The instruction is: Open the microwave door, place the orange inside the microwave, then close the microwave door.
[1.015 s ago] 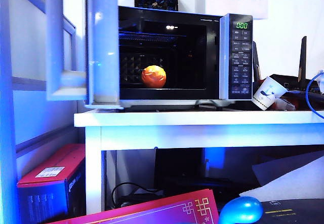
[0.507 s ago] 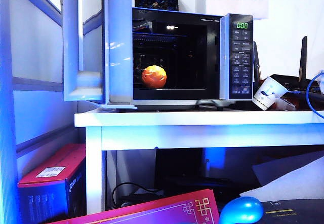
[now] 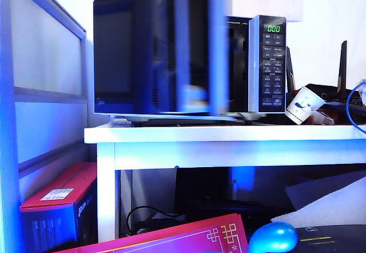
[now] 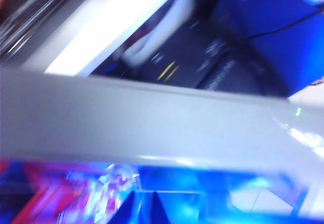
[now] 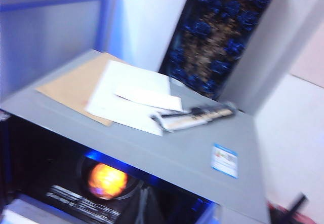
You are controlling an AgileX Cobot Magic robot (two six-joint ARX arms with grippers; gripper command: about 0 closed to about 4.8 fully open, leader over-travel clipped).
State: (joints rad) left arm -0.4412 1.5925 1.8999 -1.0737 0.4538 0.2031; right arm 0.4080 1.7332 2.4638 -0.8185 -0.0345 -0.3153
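Shows the microwave (image 3: 251, 64) standing on a white table (image 3: 229, 134), its green display and column of buttons at the right. Shows the microwave door (image 3: 123, 58) as a wide blur across the front, dark glass to the left and pale streaks toward the middle, hiding nearly the whole opening in the exterior view. Cannot tell from that blur whether the door is fully home.

Finds the orange (image 5: 106, 179) only in the right wrist view, glowing inside the dark cavity, under the grey top of the oven. Notes loose papers (image 5: 129, 100), a brown card sheet and a flat packet lying on that top.

Places the right gripper (image 5: 144, 206) above the near front edge of the microwave, just over the cavity, with its fingers pressed together and nothing between them.

Places the left gripper (image 4: 142, 209) close to a pale grey bar (image 4: 152, 127) that crosses the whole left wrist view; too smeared to name the bar or to tell whether the dark fingertips touch it, stand apart or meet.

Notes a tipped paper cup (image 3: 303, 105) right of the oven, a red box (image 3: 57, 207) low on the left, and a glossy blue rounded object (image 3: 271, 237) nearest the camera.
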